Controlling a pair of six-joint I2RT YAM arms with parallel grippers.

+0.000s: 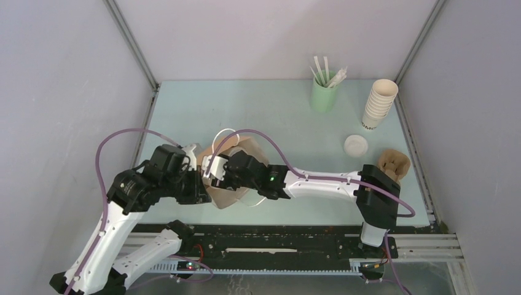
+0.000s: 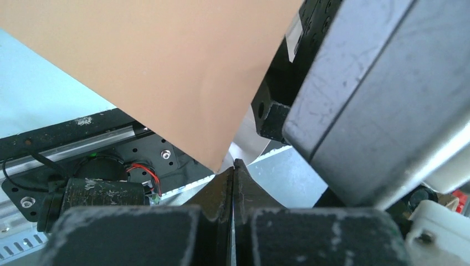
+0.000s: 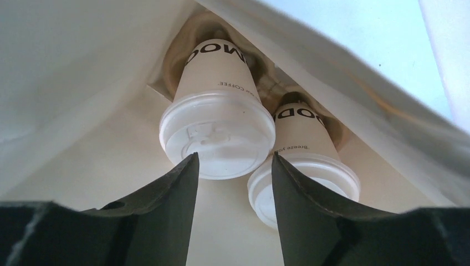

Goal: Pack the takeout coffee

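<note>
Two small cream-white cups with white lids, one point(image 3: 217, 127) and the other point(image 3: 307, 144), lie side by side inside the brown paper bag point(image 1: 236, 195), whose pale inner wall point(image 3: 83, 83) surrounds them. My right gripper point(image 3: 233, 160) is open inside the bag, its fingertips just short of both lids and holding nothing. In the top view it point(image 1: 216, 171) reaches into the bag's mouth from the right. My left gripper point(image 2: 234, 163) is shut on the bag's edge, beside the brown outer wall point(image 2: 166, 66). In the top view it point(image 1: 198, 184) is at the bag's left side.
A green cup of white sticks point(image 1: 324, 92) and a tall stack of lidless cream cups point(image 1: 379, 103) stand at the back right. A loose white lid point(image 1: 356, 145) and a brown pulp holder point(image 1: 393, 165) lie on the right. White walls enclose the table.
</note>
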